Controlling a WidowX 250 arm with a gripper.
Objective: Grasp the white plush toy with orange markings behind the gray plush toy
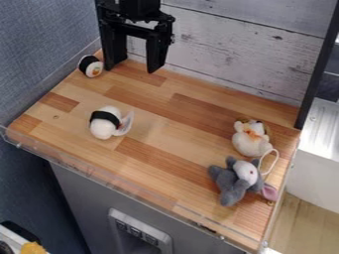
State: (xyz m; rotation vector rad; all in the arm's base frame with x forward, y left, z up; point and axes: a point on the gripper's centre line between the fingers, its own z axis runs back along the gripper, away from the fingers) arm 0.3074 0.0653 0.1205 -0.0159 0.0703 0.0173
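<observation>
My gripper hangs at the upper left over the back of the wooden counter, its two fingers spread apart with nothing between them. Just left of it, in the back left corner, lies a small sushi roll toy with a black band. Nearer the front left sits a white plush toy with a black band and a pale flap on its right side. At the right lies a cream plush toy with brown and orange parts. A grey plush toy with a white face and pink ear lies in front of it.
A clear raised edge runs along the counter's front. A grey-white plank wall stands behind, a blue-grey panel at the left, and a dark post at the back right corner.
</observation>
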